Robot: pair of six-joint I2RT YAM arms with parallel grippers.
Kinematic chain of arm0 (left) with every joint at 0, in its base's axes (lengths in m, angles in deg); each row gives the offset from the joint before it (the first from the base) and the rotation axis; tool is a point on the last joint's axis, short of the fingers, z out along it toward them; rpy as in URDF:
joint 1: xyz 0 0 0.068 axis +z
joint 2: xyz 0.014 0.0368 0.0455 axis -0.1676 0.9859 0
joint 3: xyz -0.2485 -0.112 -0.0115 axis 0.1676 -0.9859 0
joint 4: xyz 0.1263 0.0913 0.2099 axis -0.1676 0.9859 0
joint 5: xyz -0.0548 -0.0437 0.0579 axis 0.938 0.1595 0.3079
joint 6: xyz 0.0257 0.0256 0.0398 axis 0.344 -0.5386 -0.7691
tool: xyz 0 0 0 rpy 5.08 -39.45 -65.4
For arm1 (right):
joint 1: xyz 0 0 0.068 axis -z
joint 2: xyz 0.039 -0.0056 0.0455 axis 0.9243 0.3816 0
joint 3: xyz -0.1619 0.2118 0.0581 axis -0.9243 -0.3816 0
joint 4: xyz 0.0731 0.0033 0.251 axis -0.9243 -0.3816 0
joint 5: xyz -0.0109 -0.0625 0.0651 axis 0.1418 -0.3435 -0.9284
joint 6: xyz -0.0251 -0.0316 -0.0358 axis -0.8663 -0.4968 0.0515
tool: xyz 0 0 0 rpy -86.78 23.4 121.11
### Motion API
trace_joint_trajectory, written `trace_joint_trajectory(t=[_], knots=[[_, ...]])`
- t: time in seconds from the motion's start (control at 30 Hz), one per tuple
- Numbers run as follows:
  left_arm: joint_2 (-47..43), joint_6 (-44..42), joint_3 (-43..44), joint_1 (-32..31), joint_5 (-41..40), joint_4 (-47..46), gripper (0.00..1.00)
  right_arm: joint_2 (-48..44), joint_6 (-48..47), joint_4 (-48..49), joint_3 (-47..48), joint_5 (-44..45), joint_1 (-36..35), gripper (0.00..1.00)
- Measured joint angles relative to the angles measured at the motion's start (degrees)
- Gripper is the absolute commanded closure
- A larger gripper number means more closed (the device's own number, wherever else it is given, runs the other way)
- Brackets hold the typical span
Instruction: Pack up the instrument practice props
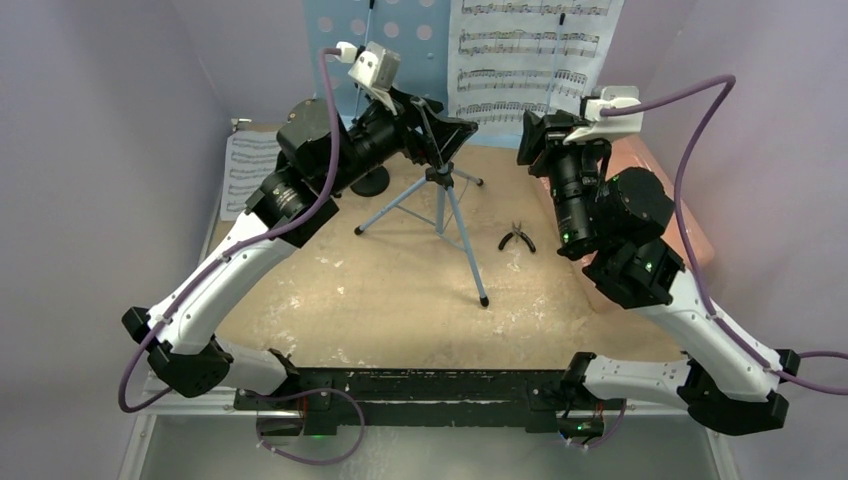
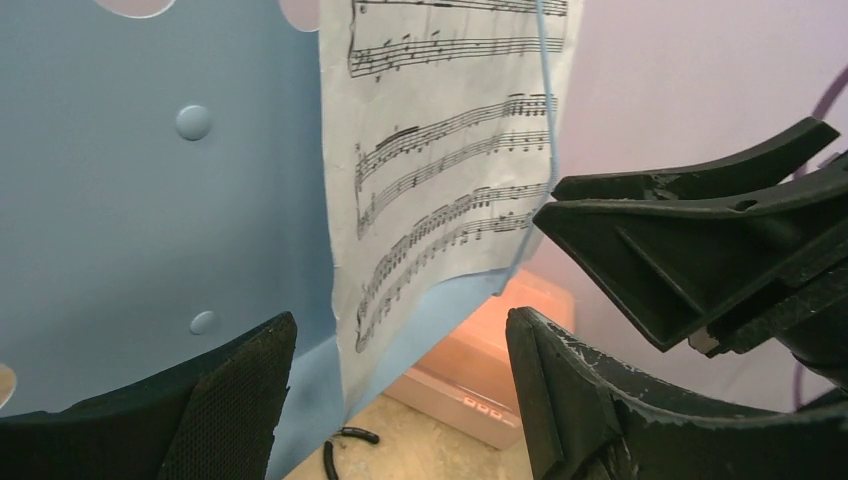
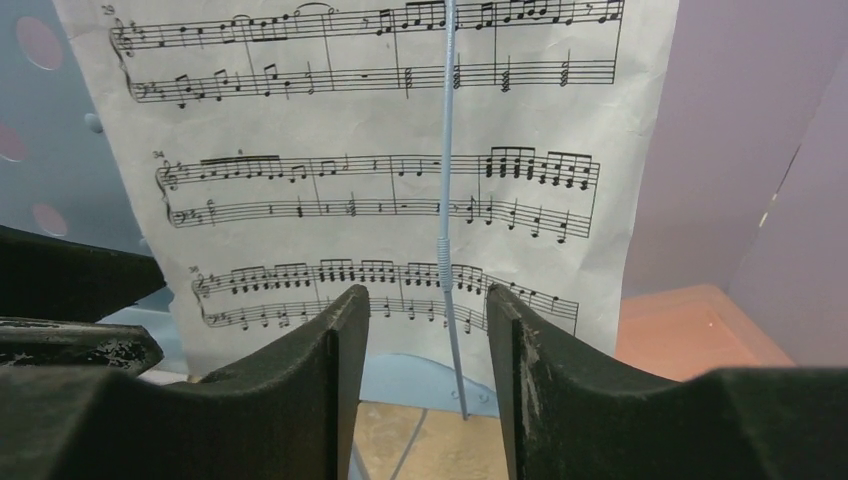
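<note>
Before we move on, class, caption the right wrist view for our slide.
Right claw, jaws apart, faces a sheet-music page pinned by a thin wire to the light-blue rack.

Sheet music (image 3: 300, 130) upright on light-blue rack (image 2: 120, 220) — wire-clipped

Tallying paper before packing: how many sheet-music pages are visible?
2: one page upright on the blue rack at the back, another page flat at the far left. Others may be hidden.

Tan table (image 1: 380, 300), rack tripod (image 1: 440, 180), pliers (image 1: 516, 238), music page (image 1: 245, 170)
</note>
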State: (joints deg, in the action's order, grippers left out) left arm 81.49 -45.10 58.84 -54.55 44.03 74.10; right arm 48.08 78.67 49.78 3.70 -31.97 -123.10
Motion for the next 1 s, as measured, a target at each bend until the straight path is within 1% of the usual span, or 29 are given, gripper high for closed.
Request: trace_joint_trajectory(t=[0.03,0.13,0.3,0.43,0.53,0.7,0.77,0.9,0.97,1.0], knots=[[0.17,-0.42,0.02,-0.17,-0.94,0.0,0.25,0.35,-0.13,0.22,-0.02,-0.11,0.5,0.56],[1.01,-1.22,0.66,-0.7,-3.69,0.15,0.25,1.11,-0.02,0.59,0.0,-1.38,3.17,0.63],[2.23,-2.45,1.66,-1.33,-6.14,0.33,0.26,2.27,1.9,0.52,-0.02,-6.75,9.66,0.71],[3.08,-2.89,2.54,-1.64,-6.75,0.35,0.31,3.13,2.56,0.22,-0.02,-9.51,10.43,0.77],[3.78,-3.3,3.26,-1.92,-6.91,0.28,0.33,3.34,2.93,0.04,-0.2,-10.82,10.67,0.84],[5.14,-3.43,4.5,-2.16,-6.88,0.31,0.41,3.15,3.37,-0.24,-0.33,-12.0,11.28,0.95],[5.57,-3.43,4.83,-2.19,-6.88,0.28,0.47,2.86,3.3,-0.31,-0.59,-12.2,11.37,1.0],[6.32,-3.58,5.35,-2.45,-6.88,0.24,0.63,2.12,3.32,-0.2,-1.46,-13.03,11.41,1.0],[6.67,-3.82,5.57,-2.49,-6.91,0.13,0.74,1.66,3.37,0.02,-2.05,-13.7,11.45,1.0],[6.73,-3.85,5.57,-2.51,-6.91,0.09,0.78,1.44,3.43,0.24,-2.29,-13.81,11.45,1.0]])
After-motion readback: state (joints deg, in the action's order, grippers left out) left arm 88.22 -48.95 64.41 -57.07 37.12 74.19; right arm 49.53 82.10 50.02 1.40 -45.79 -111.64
